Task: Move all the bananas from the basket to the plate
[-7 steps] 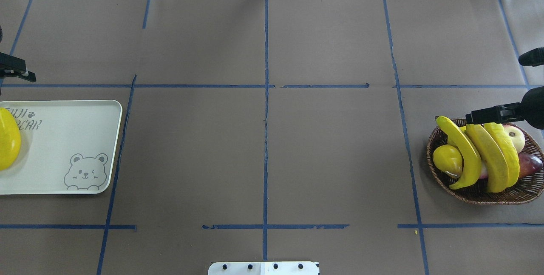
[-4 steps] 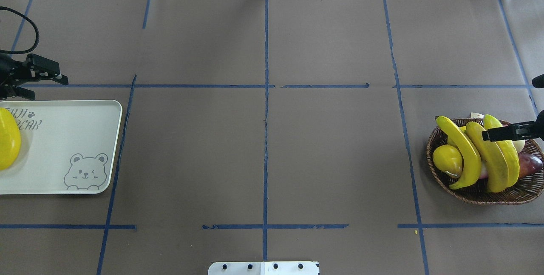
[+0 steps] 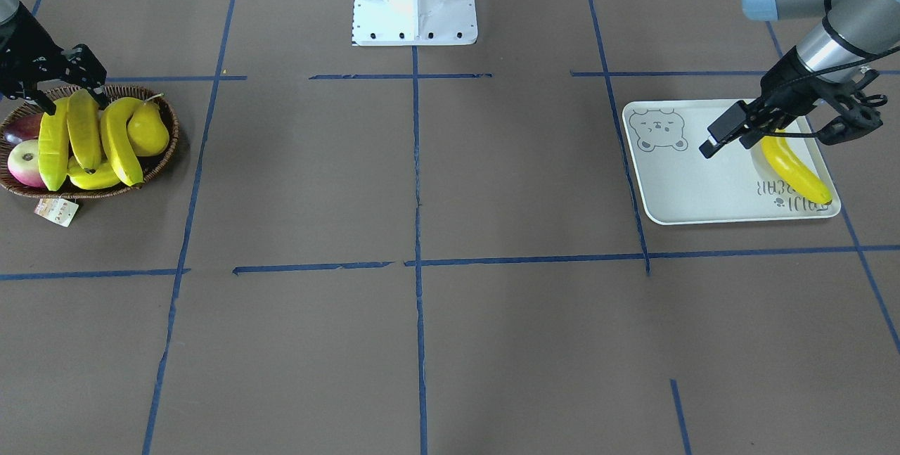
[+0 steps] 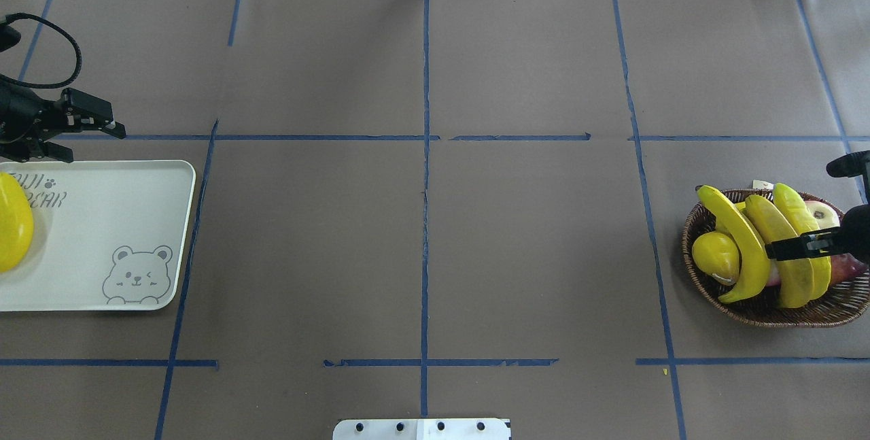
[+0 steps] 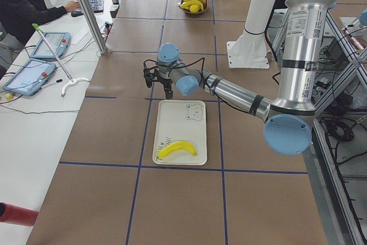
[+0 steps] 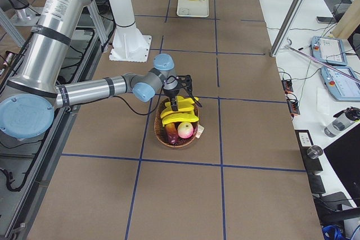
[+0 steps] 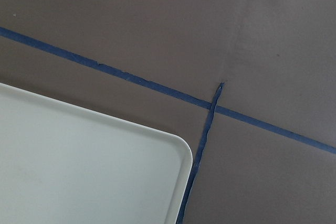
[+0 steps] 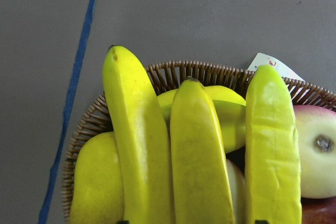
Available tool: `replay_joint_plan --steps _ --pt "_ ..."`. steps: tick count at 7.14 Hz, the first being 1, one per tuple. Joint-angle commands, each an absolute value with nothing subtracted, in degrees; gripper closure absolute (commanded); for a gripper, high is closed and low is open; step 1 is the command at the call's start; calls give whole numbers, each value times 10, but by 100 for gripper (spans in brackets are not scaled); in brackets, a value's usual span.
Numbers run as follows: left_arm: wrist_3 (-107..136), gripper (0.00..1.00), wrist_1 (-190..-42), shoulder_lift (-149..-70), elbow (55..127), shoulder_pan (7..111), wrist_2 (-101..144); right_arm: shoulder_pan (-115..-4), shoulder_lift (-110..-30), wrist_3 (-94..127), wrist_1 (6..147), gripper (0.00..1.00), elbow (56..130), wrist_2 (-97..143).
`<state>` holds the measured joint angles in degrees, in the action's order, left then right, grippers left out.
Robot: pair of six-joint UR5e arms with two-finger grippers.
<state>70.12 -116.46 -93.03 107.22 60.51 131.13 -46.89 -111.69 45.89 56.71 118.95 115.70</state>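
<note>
Pickup step: right pincer [image 3: 70,93] wide over basket [image 3: 155,163] bananas [image 3: 84,128]; next lower, close. Left pincer [image 4: 95,144] wide, empty.

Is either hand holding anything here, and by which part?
Nothing: left hand open beside the off-white rectangular tray, right hand open over the curved yellow bananas.

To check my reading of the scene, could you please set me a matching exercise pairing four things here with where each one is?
Things: 1 plate; 2 pear; 3 paper tag; 4 right gripper.
Places: A over the bananas in the basket; B on the table, outside the basket; C carrying one banana; D inside the basket, beside the bananas.
Pairs: 1-C; 2-D; 3-B; 4-A.
</note>
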Motion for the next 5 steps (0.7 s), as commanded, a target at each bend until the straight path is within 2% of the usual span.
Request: replay_joint_plan --steps 1,3,5 --pt "701 0 -1165 -931 1071 605 1311 -448 -1132 449 569 17 1187 1150" --pt "701 0 -1165 -930 1072 605 1312 -448 -1133 438 573 29 1187 1150" --pt "701 0 -1165 -929 1071 605 1312 -451 -1131 432 576 37 1187 1150"
